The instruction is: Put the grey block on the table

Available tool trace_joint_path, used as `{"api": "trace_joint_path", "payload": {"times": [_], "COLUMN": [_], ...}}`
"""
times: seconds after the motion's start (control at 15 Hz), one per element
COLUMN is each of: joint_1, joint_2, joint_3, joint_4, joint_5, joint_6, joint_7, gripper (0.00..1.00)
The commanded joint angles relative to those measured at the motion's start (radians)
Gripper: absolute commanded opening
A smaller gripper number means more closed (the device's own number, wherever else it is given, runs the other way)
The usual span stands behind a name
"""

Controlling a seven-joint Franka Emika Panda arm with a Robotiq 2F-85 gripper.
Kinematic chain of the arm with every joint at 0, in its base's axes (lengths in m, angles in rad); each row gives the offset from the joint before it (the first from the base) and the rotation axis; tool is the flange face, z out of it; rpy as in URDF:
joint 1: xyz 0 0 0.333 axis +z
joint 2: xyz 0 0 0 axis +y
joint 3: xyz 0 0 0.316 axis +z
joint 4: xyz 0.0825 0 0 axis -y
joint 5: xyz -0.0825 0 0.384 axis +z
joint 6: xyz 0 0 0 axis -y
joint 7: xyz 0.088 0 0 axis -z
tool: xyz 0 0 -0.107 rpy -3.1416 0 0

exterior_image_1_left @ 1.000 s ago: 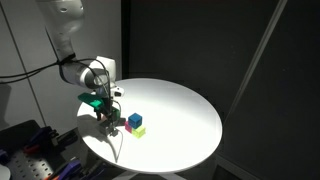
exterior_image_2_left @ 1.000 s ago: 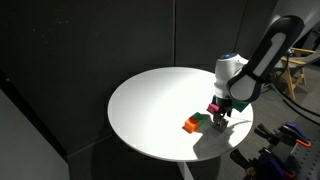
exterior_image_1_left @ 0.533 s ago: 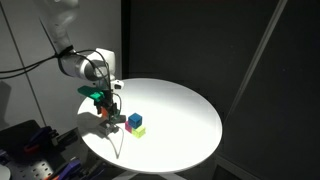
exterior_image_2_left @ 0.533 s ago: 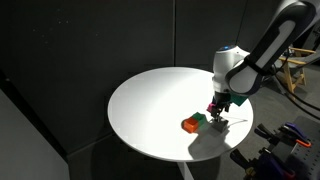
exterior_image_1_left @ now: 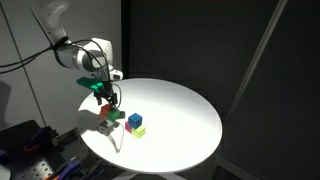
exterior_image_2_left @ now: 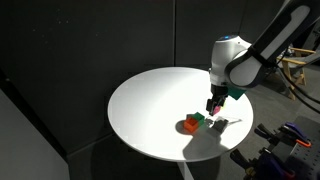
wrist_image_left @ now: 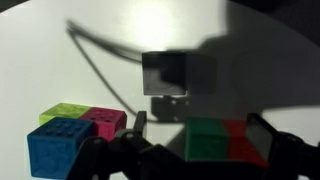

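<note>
The grey block [wrist_image_left: 168,72] lies on the white table [wrist_image_left: 50,50] in the arm's shadow, free of the gripper, just beyond the fingertips in the wrist view. I can make it out in the exterior views. My gripper [wrist_image_left: 200,128] is open and empty. It hangs above the table's left side in one exterior view and its right side in the other. Below it, between the spread fingers, lie a green cube [wrist_image_left: 205,140] and a red cube [wrist_image_left: 240,142] side by side on the table.
A blue cube [wrist_image_left: 55,145], a yellow-green cube [wrist_image_left: 65,113] and a magenta cube [wrist_image_left: 105,122] sit clustered beside the gripper; the blue one also shows in an exterior view [exterior_image_1_left: 134,120]. The round table [exterior_image_1_left: 185,110] [exterior_image_2_left: 150,100] stands before dark curtains.
The gripper has risen from just above the tabletop to well above it. The cubes on the table have not moved.
</note>
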Motion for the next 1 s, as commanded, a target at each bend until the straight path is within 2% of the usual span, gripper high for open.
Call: {"api": "trace_joint_path", "payload": {"times": [0.0, 0.93], "joint_1": [0.003, -0.014], "joint_2": [-0.078, -0.283], "joint_3": [0.008, 0.022], "joint_4": [-0.015, -0.044], "joint_5": [0.018, 0.000], "joint_6": [-0.063, -0.279], "joint_7": [0.021, 0.143], "gripper": [1.00, 1.00]}}
